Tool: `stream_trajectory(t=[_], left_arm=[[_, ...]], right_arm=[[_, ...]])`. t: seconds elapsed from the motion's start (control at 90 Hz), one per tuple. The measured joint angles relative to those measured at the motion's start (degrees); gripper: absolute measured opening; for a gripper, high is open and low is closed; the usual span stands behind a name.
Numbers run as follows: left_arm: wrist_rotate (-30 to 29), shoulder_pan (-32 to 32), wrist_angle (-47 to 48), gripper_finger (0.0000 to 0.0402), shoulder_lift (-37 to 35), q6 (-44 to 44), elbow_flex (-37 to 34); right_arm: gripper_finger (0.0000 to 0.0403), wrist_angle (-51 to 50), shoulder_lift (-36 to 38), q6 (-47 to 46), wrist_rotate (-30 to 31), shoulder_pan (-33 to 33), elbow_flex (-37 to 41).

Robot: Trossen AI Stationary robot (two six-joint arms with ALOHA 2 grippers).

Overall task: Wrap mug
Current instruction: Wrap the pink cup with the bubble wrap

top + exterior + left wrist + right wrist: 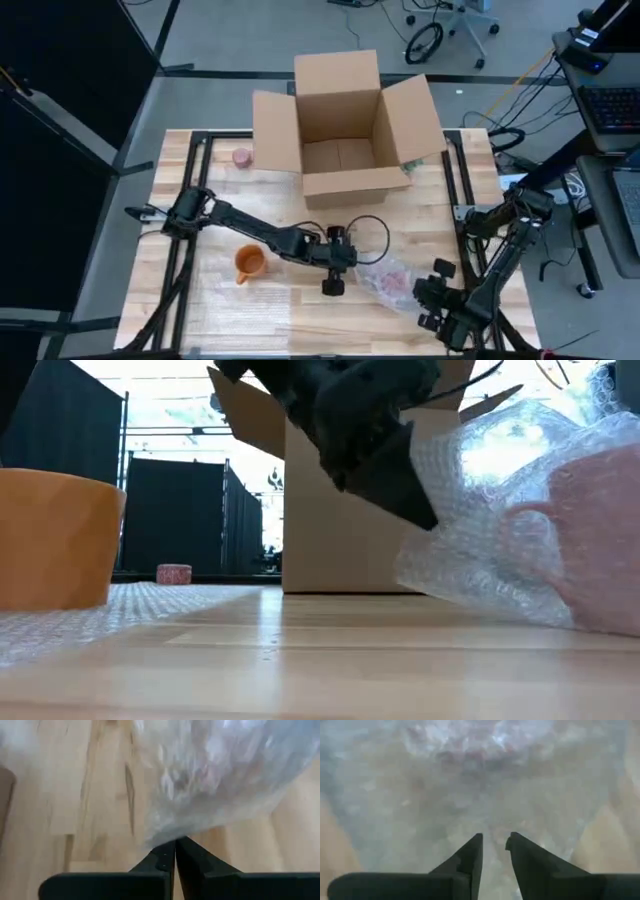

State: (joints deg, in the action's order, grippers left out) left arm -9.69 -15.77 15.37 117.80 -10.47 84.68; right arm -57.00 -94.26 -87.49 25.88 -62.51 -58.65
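Bubble wrap (385, 278) edge pinched in left end effector (175, 851), fingers together; right end effector (495, 845) slightly apart, holding nothing, over wrap.

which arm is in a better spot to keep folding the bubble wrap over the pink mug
Left. The left tool is shut on an edge of the bubble wrap covering the pink mug, so it can likely pull it over. The right tool, slightly open, only faces the wrap without gripping it.
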Motion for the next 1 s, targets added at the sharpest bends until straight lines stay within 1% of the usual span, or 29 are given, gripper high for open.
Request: stream_trajectory(t=[0.078, 0.144, 0.222, 0.256, 0.311, 0.378, 0.433, 0.489, 0.567, 0.611, 0.689, 0.767, 0.9, 1.0], left_arm=[[0.2, -1.1, 3.5, 0.0000, 0.1, -5.4, -0.5], [0.3, -2.2, 3.9, 0.0000, 1.1, -8.6, -2.0], [0.4, -3.2, 3.3, 0.0000, 1.5, -10.1, -4.9], [0.3, -3.4, 1.2, 0.0000, 1.5, -10.0, -6.5], [0.3, -3.1, -5.0, 0.0000, 2.0, -9.0, -9.0], [2.3, -1.5, -12.0, 0.0000, 3.1, -7.7, -11.4], [3.8, 0.1, -16.7, 0.0000, 4.1, -6.9, -12.1], [4.6, 1.7, -20.9, 0.0000, 5.0, -5.7, -12.4], [5.6, 3.6, -24.3, 0.0000, 6.3, -3.8, -12.4], [7.4, 4.7, -25.4, 0.0000, 6.5, -2.8, -12.2], [7.9, 6.1, -25.7, 0.0000, 6.6, -0.7, -11.5], [6.6, 6.6, -24.3, 0.0000, 5.5, 1.0, -11.0], [6.4, 6.2, -25.5, 0.0000, 2.3, 3.4, -8.6], [6.4, 5.4, -26.0, 0.0000, 2.2, 4.9, -6.1]], right_arm=[[0.0082, 0.4, 0.2, -4.1, 1.4, -1.2, 0.0], [0.0082, 1.2, -0.2, -6.0, 2.7, -2.1, 0.0], [0.0082, 1.6, -1.4, -7.3, 3.1, -2.6, 0.0], [0.0082, 1.7, -1.8, -7.6, 3.1, -2.6, 0.0], [0.0082, 2.0, -2.6, -7.7, 3.8, -2.6, 0.0], [0.0082, 2.5, -3.6, -7.6, 5.7, -2.6, 0.0], [0.0082, 2.4, -4.1, -7.7, 7.3, -2.4, 0.0], [0.0082, 2.4, -4.6, -7.7, 7.7, -2.3, 0.0], [0.0082, 2.5, -5.2, -7.7, 8.0, -2.3, 0.0], [0.0082, 2.6, -5.5, -7.9, 9.0, -2.3, 0.0], [0.0082, 3.4, -6.2, -8.1, 10.2, -2.3, 0.0], [0.0082, 4.3, -6.7, -8.0, 10.4, -1.9, 0.0], [0.0082, 4.6, -7.3, -7.4, 10.9, -0.9, 0.0], [0.0082, 4.8, -7.6, -6.3, 11.9, -0.4, 0.0]])
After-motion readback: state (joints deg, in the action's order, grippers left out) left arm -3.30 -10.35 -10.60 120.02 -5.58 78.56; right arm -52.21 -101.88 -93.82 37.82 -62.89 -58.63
